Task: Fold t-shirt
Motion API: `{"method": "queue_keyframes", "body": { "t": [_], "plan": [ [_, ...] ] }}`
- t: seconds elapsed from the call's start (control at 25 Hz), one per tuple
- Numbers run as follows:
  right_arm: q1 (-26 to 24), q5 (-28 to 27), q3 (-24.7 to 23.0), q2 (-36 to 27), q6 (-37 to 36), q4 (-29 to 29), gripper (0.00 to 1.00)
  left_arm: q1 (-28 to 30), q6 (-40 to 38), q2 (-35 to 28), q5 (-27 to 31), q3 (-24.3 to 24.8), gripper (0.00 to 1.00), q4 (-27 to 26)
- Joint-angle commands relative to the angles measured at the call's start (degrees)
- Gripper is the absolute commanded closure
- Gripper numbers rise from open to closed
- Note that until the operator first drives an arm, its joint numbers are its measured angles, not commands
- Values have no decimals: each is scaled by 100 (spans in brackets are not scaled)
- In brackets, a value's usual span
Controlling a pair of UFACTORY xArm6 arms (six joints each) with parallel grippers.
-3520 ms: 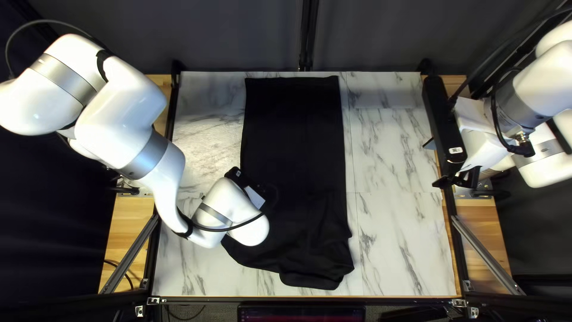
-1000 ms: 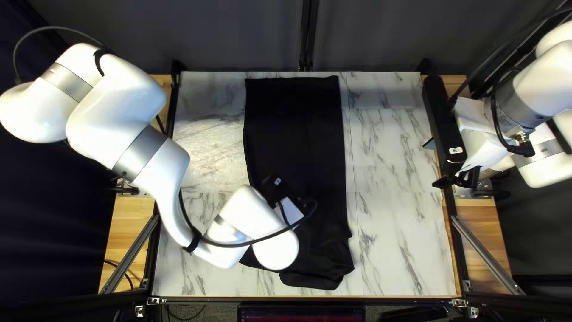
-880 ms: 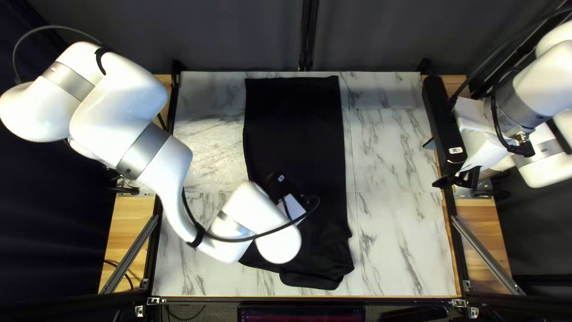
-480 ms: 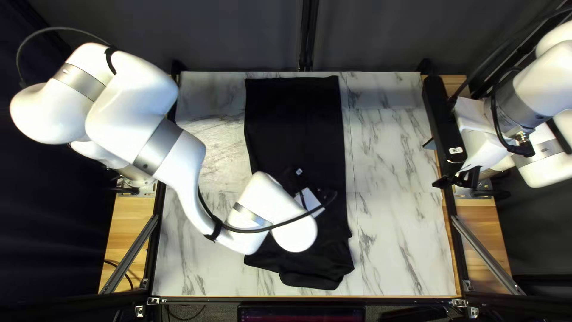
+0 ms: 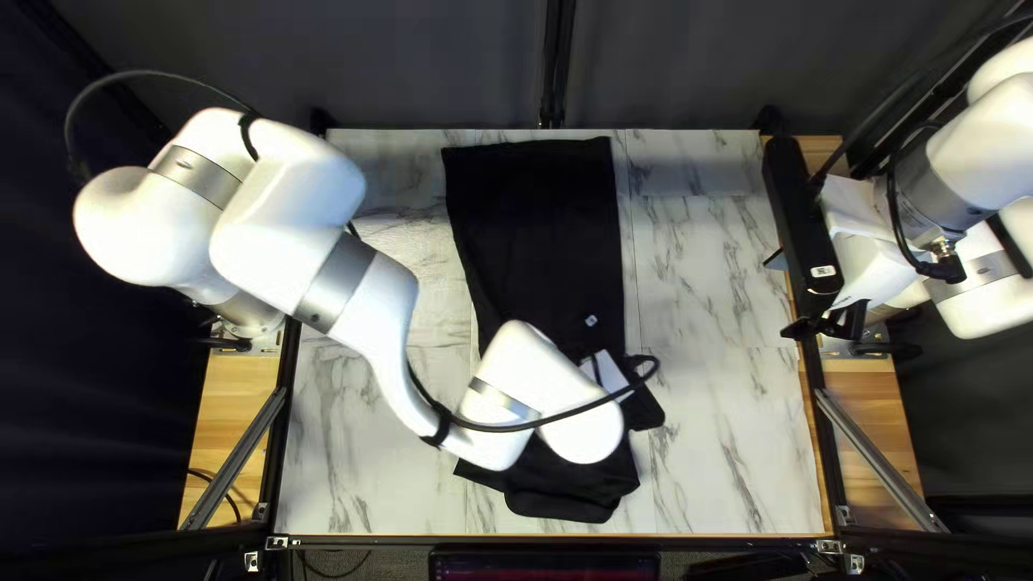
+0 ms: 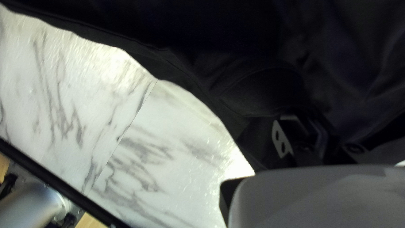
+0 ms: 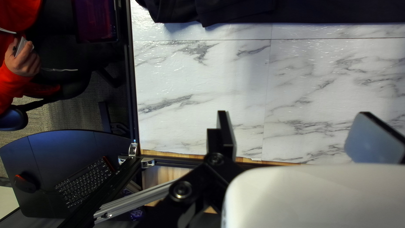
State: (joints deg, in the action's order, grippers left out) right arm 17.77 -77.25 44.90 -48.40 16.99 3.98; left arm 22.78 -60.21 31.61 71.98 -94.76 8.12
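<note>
The table (image 5: 721, 452) under my work is white with grey marble veining, thin seams crossing it and wooden boards (image 5: 231, 430) showing along its left and right sides. A dark curtain (image 5: 430, 65) hangs across the top of the top left view; a screen (image 5: 543, 566) sits at bottom centre, below the near edge.

The black shirt (image 5: 538, 215) runs from upper centre to lower centre of that view, bunched at its near end. My left gripper (image 5: 609, 379) is down at its lower part, right of centre, with dark cloth around it; how far open it is, or whether it has hold of any cloth, I can't tell.

At the right of that view, my right gripper (image 5: 784, 294) stands wide open by the table's edge, nothing between its fingers. Beyond the table, my right wrist view takes in a keyboard (image 7: 86, 181), a mouse (image 7: 25, 183) and a person's hand (image 7: 23, 61) in a red sleeve (image 7: 12, 84), gripping something small.
</note>
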Motion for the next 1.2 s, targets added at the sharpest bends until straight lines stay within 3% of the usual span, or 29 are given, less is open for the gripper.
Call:
{"method": "queue_keyframes", "body": {
  "t": [0.04, 0.56, 1.04, 1.2],
  "plan": [
    [0, 0, 0, 0, 0, 0, 0, -115, 212, 258, -303, -63, 100, -160],
    [0, 0, 0, 0, 0, 0, 0, -76, 368, 289, -918, 254, 100, -453],
    [0, 0, 0, 0, 0, 0, 0, 58, 392, 189, -626, 41, 100, -339],
    [0, 0, 0, 0, 0, 0, 0, 181, 367, 370, -463, -310, 100, -282]
  ]
}}
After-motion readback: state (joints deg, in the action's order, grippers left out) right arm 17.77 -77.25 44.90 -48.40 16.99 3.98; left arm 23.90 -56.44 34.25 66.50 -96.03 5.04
